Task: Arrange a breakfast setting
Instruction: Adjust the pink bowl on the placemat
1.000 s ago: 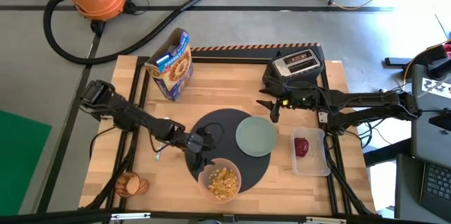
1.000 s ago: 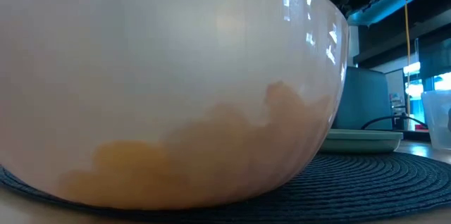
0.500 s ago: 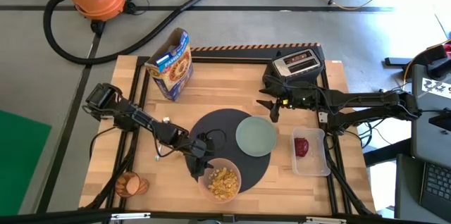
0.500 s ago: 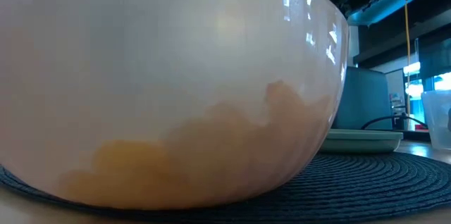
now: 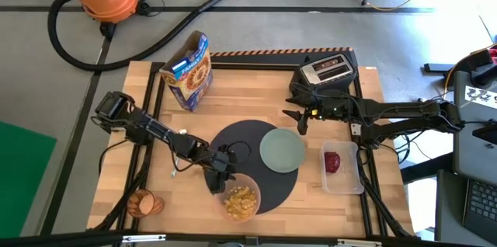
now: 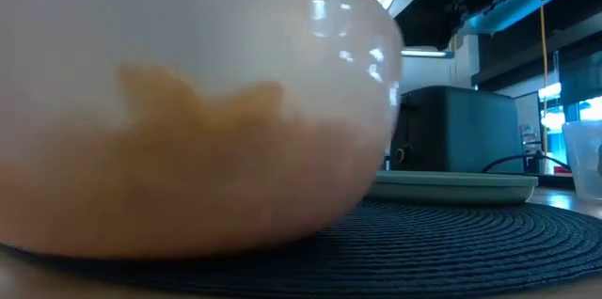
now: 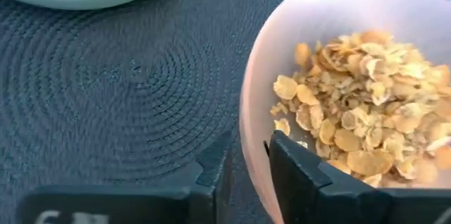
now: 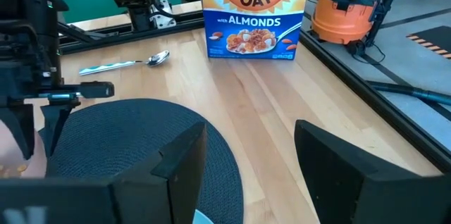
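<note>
Near the front of the dark-grey mat [image 5: 248, 158], the left pincer [image 5: 217, 179] has its two fingers astride the rim of the pink bowl [image 5: 241, 201], one finger [image 7: 303, 182] inside against the wall and the other outside, so it is clamped on that rim. From the left wrist view the bowl is seen tilted and filled with golden cereal flakes [image 7: 359, 118] (they are heaped toward the far wall). It sits at the mat's front edge, partly over the wooden worktop [image 5: 256, 92].

Beside it, on the right half of the mat, lies the pale green plate [image 5: 282, 150], flat and bare, apart from the bowl. Left of the mat the metal spoon [image 5: 175, 168] rests on the bare wood, close under the left arm. At the front left corner the orange cup [image 5: 144, 202] stands upright. To the right of the mat a clear plastic tray [image 5: 342, 167] holds the red apple [image 5: 332, 161].

Toward the back, the right pincer [image 5: 300, 120] hangs above the worktop in front of the black toaster [image 5: 326, 74], its fingers apart and gripping nothing. A cereal box [image 5: 189, 71] stands at the back left of the worktop.
</note>
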{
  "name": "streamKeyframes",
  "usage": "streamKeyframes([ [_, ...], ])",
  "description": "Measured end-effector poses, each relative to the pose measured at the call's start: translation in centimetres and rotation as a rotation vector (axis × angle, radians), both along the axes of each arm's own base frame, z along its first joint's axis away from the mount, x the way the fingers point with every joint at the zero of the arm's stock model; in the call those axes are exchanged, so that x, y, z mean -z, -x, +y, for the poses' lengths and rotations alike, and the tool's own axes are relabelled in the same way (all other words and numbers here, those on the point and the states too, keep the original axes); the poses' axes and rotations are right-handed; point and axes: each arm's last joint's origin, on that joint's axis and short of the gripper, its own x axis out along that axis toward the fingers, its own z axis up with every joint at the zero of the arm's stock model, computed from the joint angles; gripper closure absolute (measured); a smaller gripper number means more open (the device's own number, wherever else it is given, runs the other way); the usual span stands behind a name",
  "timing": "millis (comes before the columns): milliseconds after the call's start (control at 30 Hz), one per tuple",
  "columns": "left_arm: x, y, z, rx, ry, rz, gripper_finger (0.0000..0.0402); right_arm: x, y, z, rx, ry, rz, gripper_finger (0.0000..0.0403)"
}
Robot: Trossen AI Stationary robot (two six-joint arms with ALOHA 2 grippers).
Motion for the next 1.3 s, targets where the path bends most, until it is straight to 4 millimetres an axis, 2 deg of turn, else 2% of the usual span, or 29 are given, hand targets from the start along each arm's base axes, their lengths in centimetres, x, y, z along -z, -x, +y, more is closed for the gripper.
streamKeyframes([
  [300,0.3,0.3,0.2,-0.007,-0.03,0.034,0.0394,0.0,0.0,0.0,0.001,0.0,-0.001,0.0196],
  [533,0.2,0.1,0.7,-0.042,-0.051,0.026,0.0397,0.0,0.0,0.0,0.001,0.0,-0.001,0.0196],
  [767,-1.0,-1.4,3.3,-0.14,-0.154,0.017,0.0399,0.0,0.0,0.0,0.002,0.0,-0.001,0.0196],
  [867,-0.8,-1.5,5.0,-0.181,-0.086,0.067,0.0399,0.0,0.0,0.0,-0.001,-0.001,0.001,0.0196],
  [933,-1.0,-1.8,5.4,-0.159,-0.023,0.055,0.0399,0.1,0.0,0.0,-0.003,-0.002,0.007,0.0196],
  [1100,-1.9,-1.5,6.1,-0.141,-0.022,0.051,0.04,0.3,0.1,0.0,0.0,-0.004,0.035,0.0196],
  [1300,-2.2,-0.6,7.5,-0.167,-0.148,0.1,0.0401,0.4,0.2,0.0,0.001,-0.007,0.045,0.0196],
])
